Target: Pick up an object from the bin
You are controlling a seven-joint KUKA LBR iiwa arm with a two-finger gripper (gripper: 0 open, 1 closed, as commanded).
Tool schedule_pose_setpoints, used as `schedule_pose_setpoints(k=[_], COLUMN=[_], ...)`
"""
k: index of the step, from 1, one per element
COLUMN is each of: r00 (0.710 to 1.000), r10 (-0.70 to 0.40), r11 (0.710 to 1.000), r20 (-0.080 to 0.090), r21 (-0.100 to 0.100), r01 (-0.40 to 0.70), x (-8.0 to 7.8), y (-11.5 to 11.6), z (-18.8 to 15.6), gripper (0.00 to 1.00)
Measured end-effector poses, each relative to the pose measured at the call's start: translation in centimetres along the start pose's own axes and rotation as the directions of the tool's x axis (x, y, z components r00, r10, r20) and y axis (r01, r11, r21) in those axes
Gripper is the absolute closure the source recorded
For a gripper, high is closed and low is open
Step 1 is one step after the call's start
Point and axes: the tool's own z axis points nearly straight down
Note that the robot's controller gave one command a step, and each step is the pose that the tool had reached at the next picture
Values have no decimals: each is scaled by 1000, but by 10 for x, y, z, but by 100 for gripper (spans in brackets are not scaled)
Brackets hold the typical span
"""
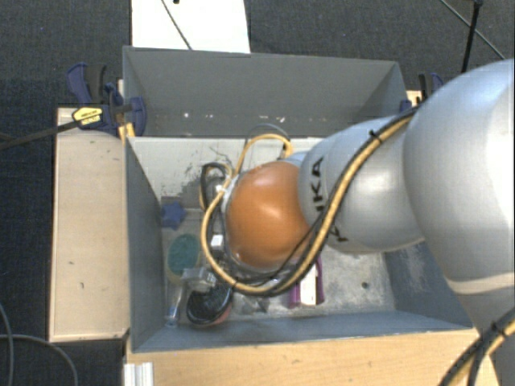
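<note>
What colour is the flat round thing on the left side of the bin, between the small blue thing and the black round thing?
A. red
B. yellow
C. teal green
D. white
C: the round disc is teal green. In the picture it lies below the small blue thing and above the black round thing, left of the arm's orange cover.

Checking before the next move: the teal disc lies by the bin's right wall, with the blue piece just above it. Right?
No: the camera view shows the teal disc by the bin's left wall, not its right. The blue piece does sit just above it.
</note>
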Motion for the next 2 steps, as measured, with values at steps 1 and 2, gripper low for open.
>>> schedule_pose_setpoints(k=[1, 2], r00=[1000, 1000], r10=[5, -14], r11=[1000, 1000], r20=[-3, -15], r21=[3, -7], r01=[-5, 14], x=[2, -24], y=[-2, -18], z=[0, -138], gripper=[100, 100])
